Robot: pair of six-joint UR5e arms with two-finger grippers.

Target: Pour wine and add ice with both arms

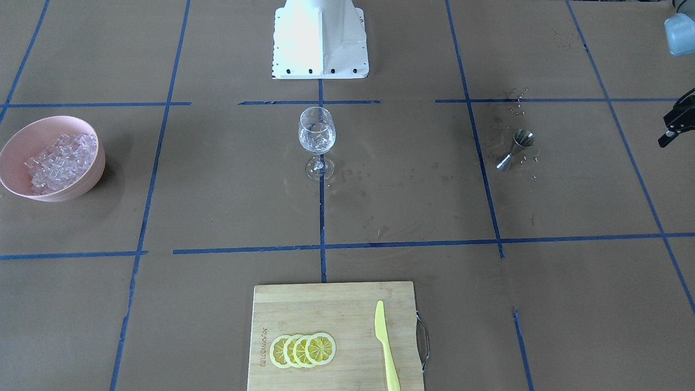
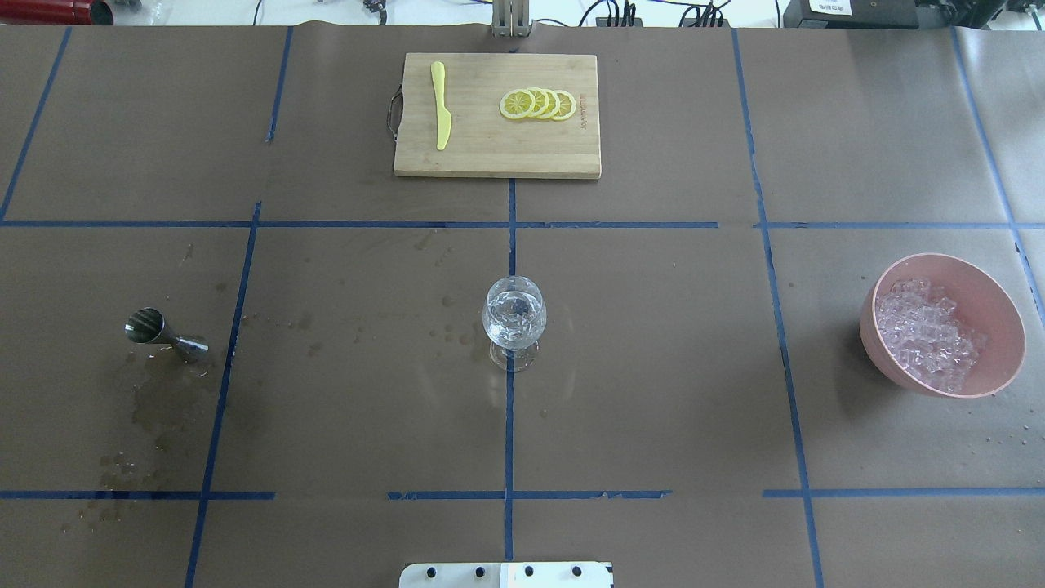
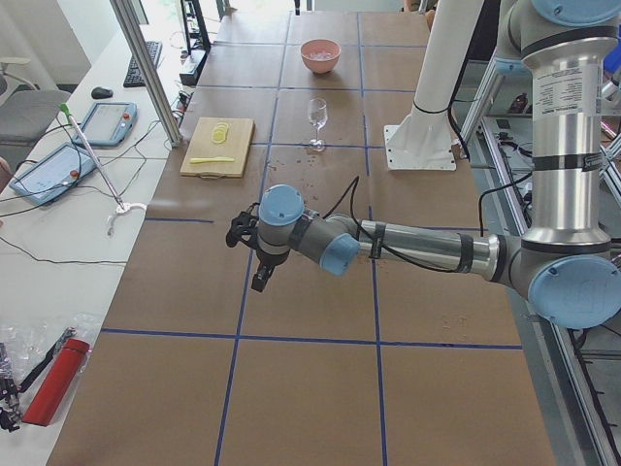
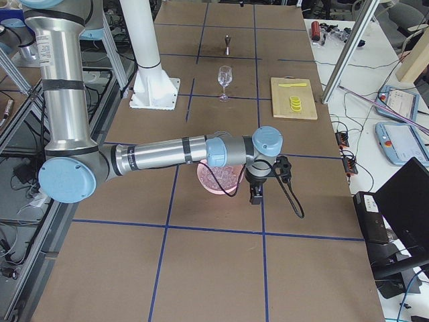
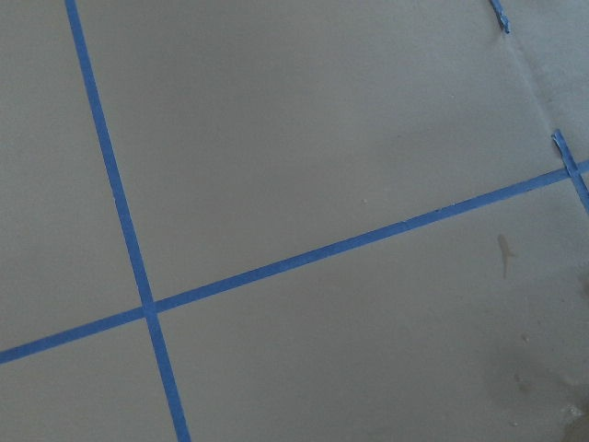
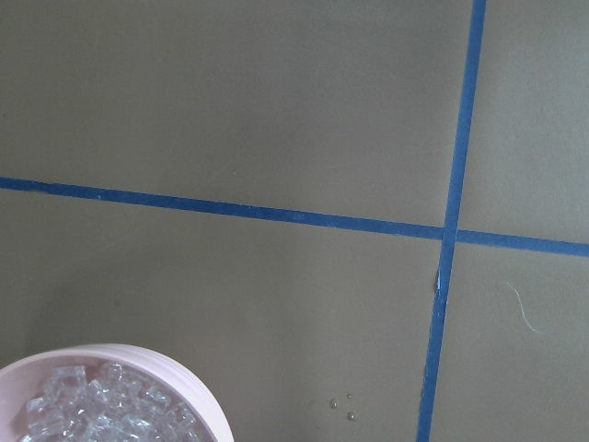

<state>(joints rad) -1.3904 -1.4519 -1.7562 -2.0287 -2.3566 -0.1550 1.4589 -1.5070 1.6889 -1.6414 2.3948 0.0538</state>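
Ice [image 2: 927, 335] is heaped in a pink bowl [image 2: 1008, 343] on the robot's right side of the bench [image 2: 653, 367], well apart from everything else. A stemmed wine glass [image 2: 514, 318] stands upright at bench centre on the blue tape line; it holds something clear, ice or liquid not distinguishable. A steel jigger [image 2: 163, 331] stands upright on the robot's left, with wet marks and droplets around it. A wooden cutting board [image 2: 498, 155] sits at the far edge and carries a fan of overlapping lemon slices [image 2: 539, 104] and a yellow knife [image 2: 441, 114], apart from each other. The right arm [image 4: 161, 155] reaches out low over the bench, its right pincer [image 4: 255, 196] pointing down just beside the bowl; open or closed cannot be told. The right wrist camera shows only the bowl rim and some ice in its corner. The left arm [image 3: 417, 248] stretches out likewise, its left pincer [image 3: 260, 280] pointing down over bare bench; its jaw state cannot be told either. The white pedestal [image 1: 320, 49] stands behind the glass.
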